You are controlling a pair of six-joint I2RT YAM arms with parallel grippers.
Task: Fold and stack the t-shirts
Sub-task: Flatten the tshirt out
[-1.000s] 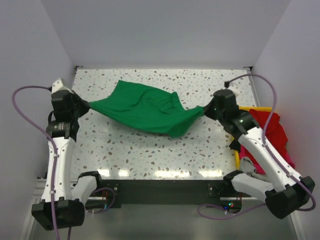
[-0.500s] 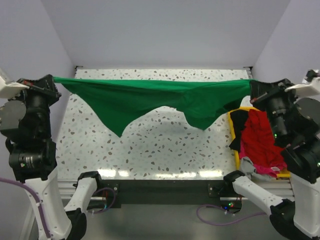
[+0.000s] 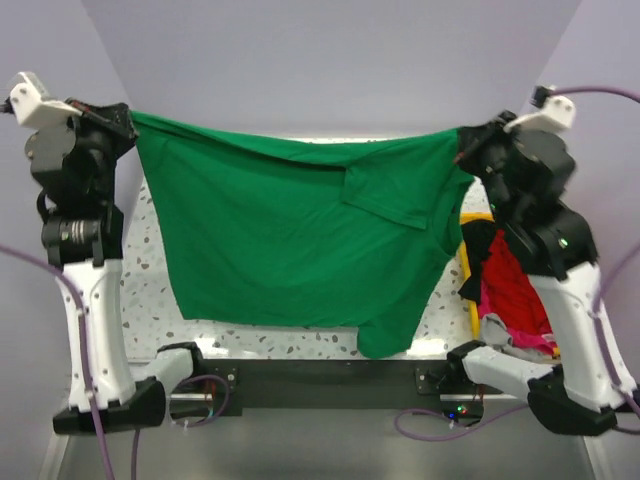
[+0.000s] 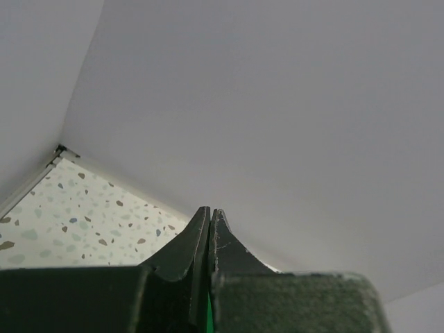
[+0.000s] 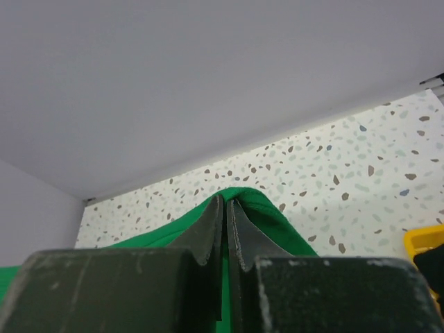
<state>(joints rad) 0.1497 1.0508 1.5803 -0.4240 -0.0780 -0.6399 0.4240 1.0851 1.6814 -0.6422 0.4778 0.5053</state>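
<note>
Left gripper (image 3: 128,120), right gripper (image 3: 465,136) pinching t-shirt (image 3: 280,240)

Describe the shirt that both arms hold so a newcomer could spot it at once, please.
Over the speckled table, between the two raised arms, hangs the green t-shirt, pinched at its top corners by the left gripper and right gripper. Unlike the red shirt heaped in the yellow bin at the right, it is spread wide in the air.

Both arms rear up, spread wide (forearms near vertical); left pincer (image 3: 128,118) and right pincer (image 3: 462,138) pinch the green t-shirt (image 3: 290,240).
</note>
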